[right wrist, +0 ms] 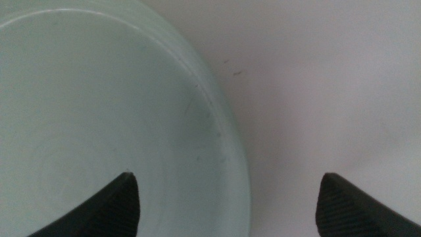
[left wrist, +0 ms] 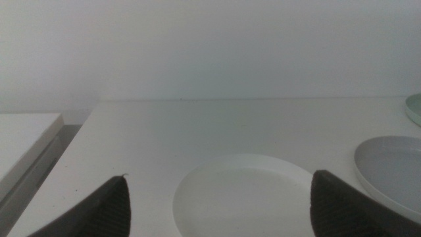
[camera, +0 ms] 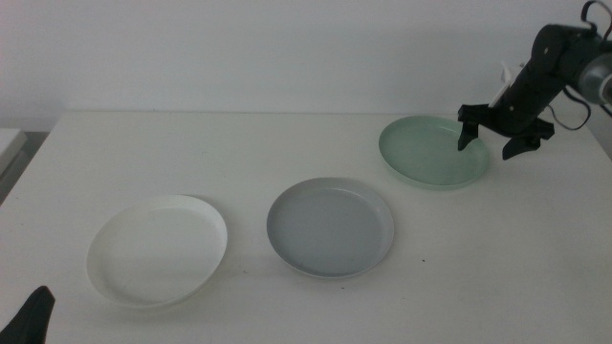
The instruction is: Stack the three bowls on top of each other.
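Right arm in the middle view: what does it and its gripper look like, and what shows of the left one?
The right arm is black with rounded joints and dark cables trailing behind; its right gripper has two dark pointed jaws. Only a dark jaw tip of the left gripper shows.

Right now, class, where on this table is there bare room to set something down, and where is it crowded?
Free: the table's back left stretch, behind the white bowl and grey bowl; also the front right corner, beside the grey bowl. Crowded: the back right, where the right gripper hovers open across the mint green bowl's rim. The left gripper waits front left.
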Controlling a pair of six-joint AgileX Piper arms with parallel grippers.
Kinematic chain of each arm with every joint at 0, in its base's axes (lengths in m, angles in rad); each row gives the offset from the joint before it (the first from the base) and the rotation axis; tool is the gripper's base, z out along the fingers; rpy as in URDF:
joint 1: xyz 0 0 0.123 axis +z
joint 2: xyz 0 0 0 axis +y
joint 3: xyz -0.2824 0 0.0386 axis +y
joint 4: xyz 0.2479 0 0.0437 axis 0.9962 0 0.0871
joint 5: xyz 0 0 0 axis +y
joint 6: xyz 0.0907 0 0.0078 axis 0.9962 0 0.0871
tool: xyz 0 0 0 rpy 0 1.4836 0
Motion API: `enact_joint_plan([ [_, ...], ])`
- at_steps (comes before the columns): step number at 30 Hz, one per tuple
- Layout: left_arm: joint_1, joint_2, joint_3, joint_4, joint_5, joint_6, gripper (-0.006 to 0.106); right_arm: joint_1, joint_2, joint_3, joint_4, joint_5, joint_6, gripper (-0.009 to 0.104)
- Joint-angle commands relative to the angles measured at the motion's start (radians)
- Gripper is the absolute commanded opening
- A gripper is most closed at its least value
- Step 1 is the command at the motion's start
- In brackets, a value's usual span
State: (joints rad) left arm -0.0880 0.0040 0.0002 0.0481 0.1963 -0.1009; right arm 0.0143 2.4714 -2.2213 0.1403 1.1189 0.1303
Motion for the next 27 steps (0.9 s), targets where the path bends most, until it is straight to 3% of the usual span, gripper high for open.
enact_joint_plan([
  [1, -0.003, -0.004, 0.000, 0.003, -0.014, -0.001, 0.094, -0.004, 0.014, -0.005, 0.000, -0.033, 0.000, 0.067],
  [8, -0.003, -0.004, 0.000, 0.003, -0.014, -0.004, 0.094, -0.004, 0.048, -0.005, 0.019, -0.066, 0.004, 0.049],
  [10, -0.003, -0.004, 0.000, 0.003, -0.014, -0.004, 0.094, -0.004, 0.048, -0.005, 0.019, -0.075, 0.002, 0.034],
  [13, -0.003, -0.004, 0.000, 0.003, -0.014, -0.004, 0.094, -0.004, 0.048, -0.005, 0.000, -0.104, 0.002, -0.003],
  [19, -0.003, -0.004, 0.000, 0.003, -0.014, -0.004, 0.094, -0.004, -0.036, -0.005, -0.025, -0.099, -0.070, -0.002],
  [22, -0.003, -0.004, 0.000, 0.003, -0.014, -0.004, 0.094, 0.001, -0.146, 0.008, 0.003, -0.076, -0.106, -0.002],
  [25, -0.003, -0.004, 0.000, 0.003, -0.014, -0.001, 0.094, 0.024, -0.292, 0.144, 0.095, -0.084, -0.136, -0.002],
  [27, -0.003, -0.004, 0.000, 0.003, -0.014, -0.003, 0.094, 0.064, -0.410, 0.333, 0.207, -0.136, -0.168, -0.002],
])
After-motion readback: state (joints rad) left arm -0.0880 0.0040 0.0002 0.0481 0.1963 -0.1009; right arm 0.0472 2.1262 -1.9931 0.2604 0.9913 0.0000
